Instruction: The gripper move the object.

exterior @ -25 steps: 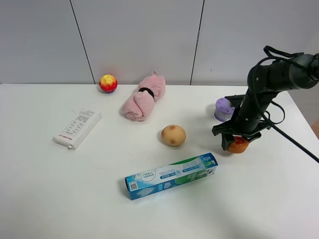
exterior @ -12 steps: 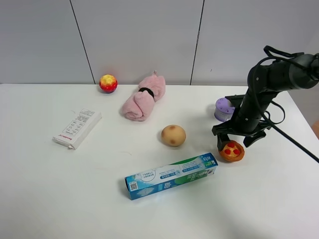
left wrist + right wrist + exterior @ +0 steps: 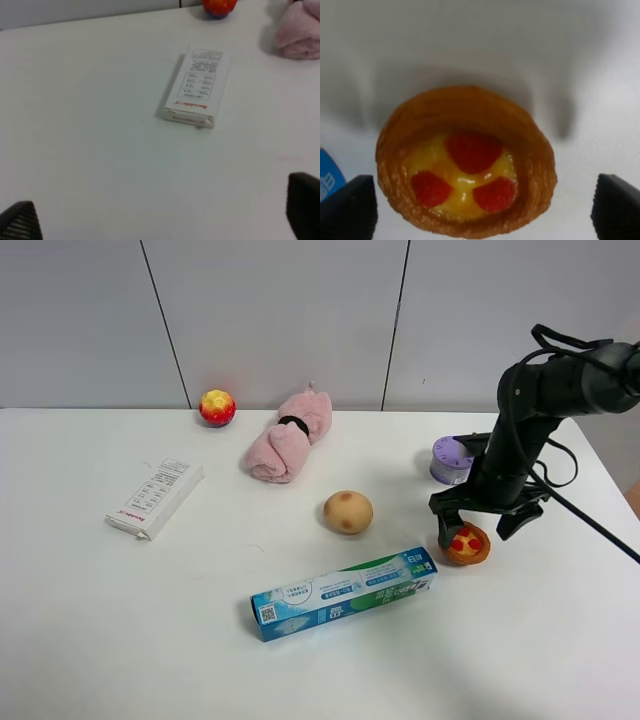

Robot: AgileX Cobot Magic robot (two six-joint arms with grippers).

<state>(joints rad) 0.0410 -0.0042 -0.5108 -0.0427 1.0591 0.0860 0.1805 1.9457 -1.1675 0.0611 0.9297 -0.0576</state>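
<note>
The tart (image 3: 466,543), orange-brown with a fluted crust and three red dots on a yellow top, sits on the white table at the right, just right of the toothpaste box's end. My right gripper (image 3: 482,526) hangs open just above and behind it, one finger on each side, not touching. The right wrist view shows the tart (image 3: 465,165) lying free between the two black fingertips (image 3: 347,207). My left gripper (image 3: 160,212) is open and empty over bare table; only its two fingertips show, in the left wrist view.
A blue-green toothpaste box (image 3: 343,594) lies left of the tart. A tan ball (image 3: 347,511), a purple-lidded jar (image 3: 450,459), a rolled pink towel (image 3: 292,436), a red-and-yellow ball (image 3: 217,407) and a white box (image 3: 156,498) are also on the table.
The right gripper opened and let go of the tart, which now rests uncovered on the table. The gripper then rose and shifted slightly right. The left arm has not moved.
</note>
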